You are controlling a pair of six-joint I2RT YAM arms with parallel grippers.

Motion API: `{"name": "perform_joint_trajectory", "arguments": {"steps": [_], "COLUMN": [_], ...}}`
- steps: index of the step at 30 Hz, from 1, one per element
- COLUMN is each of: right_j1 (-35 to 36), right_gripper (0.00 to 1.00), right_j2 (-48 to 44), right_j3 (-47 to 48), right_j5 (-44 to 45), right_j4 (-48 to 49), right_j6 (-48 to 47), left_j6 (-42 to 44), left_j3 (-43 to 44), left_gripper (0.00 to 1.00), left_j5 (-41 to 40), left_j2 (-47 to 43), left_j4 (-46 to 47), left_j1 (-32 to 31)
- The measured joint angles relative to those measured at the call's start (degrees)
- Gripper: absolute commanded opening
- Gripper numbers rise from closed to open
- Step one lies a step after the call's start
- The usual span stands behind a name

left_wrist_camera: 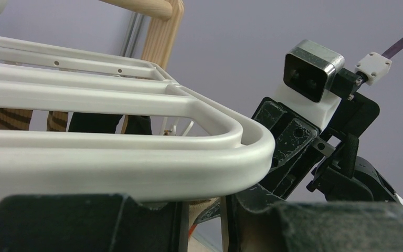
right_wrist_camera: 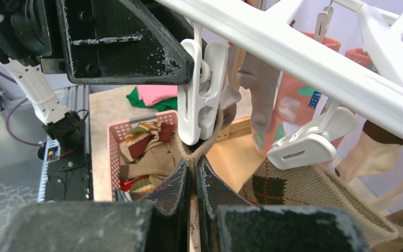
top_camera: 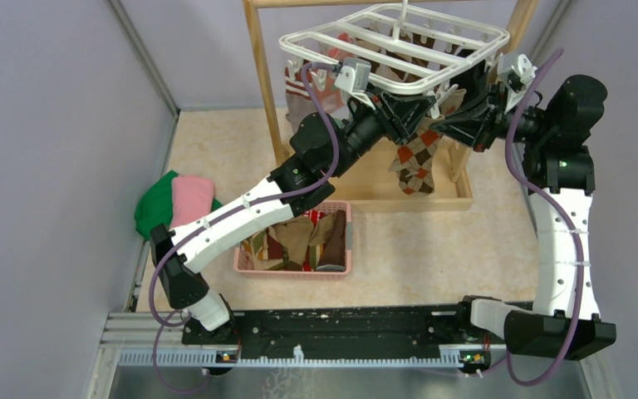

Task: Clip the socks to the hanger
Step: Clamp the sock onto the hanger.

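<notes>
Right, my left hand [top_camera: 419,113] sits up under the rim of the white plastic grid-frame hanger [left_wrist_camera: 136,168], its fingers closed on a white plastic clip [right_wrist_camera: 202,94] that dangles from the frame. Directly beneath that clip my right hand [right_wrist_camera: 191,176] is pinched tight on the cuff of a tan ribbed sock [right_wrist_camera: 202,149], and the cuff touches the clip's lower end. Just right of this hand a brown-orange argyle sock [right_wrist_camera: 299,189] hangs from a second white clip [right_wrist_camera: 304,144]. A pink plastic basket [right_wrist_camera: 113,152] of socks lies below, beyond my fingers.

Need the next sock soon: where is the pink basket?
Top view, left of centre on the table: the pink basket sits partly under the left arm, before the wooden stand, folded cloths to its left.
</notes>
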Motion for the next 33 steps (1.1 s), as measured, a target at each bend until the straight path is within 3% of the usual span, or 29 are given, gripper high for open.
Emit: {"name": "perform_joint_trajectory", "arguments": {"steps": [12,33], "right_j1": [0.09,0.09], "right_gripper": [0.00,0.00], "right_j2": [0.94,1.97], "right_j3": [-0.39,-0.37], "right_j5": [0.26,0.55], "right_j4": [5.16,1.05], "right_j6": [9.05,9.57], "left_j6": [0.00,0.02], "left_j3": [0.00,0.00], "left_gripper": [0.00,0.00], "left_j5": [0.42,1.20], "left_j2": [0.02,0.02], "left_j4": [0.07,0.22], "left_j1": [0.00,0.33]}}
